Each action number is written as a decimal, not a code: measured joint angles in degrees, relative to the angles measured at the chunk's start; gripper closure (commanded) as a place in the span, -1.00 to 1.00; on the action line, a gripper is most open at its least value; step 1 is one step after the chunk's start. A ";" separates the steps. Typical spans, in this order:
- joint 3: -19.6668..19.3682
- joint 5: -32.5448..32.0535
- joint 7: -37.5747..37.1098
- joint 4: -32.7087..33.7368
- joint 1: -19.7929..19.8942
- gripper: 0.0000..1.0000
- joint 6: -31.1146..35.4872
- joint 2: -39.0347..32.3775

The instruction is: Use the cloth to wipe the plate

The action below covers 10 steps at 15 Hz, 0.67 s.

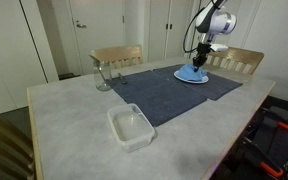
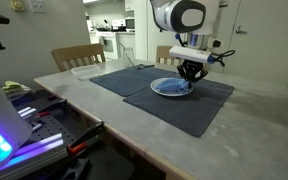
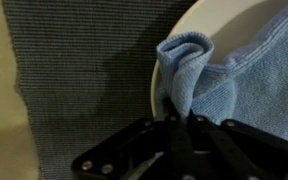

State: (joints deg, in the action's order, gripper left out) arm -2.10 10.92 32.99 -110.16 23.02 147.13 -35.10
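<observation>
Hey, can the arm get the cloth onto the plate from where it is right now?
Probably yes. The pincer grips the cloth right over the plate, and nothing stands between them.

White rounded arm w/ blk claw (dark rings at jts).

Colours and patterns of the scene.
- Cloth: plain light blue with a soft, fuzzy nap.
- Plate: cream-white and unpatterned in the wrist view.
- Placemat: dark slate blue-grey with a fine ribbed weave of thin horizontal lines. It reads as flat navy in both exterior views.
- Table: pale grey, faintly mottled like stone.
- Gripper: black.
- Arm: white with dark joints.
- Chairs: light natural wood.
- Container: clear, whitish.
</observation>
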 measured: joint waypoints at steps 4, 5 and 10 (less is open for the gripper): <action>0.10 -2.45 -2.35 0.08 -0.58 0.97 -1.75 -0.02; 0.11 -3.37 -3.03 0.07 -0.86 0.97 -2.67 -0.02; 0.47 -4.96 -4.44 -0.01 -2.30 0.97 -6.15 0.15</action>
State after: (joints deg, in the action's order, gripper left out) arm -1.63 5.97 28.55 -110.16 20.72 140.97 -34.95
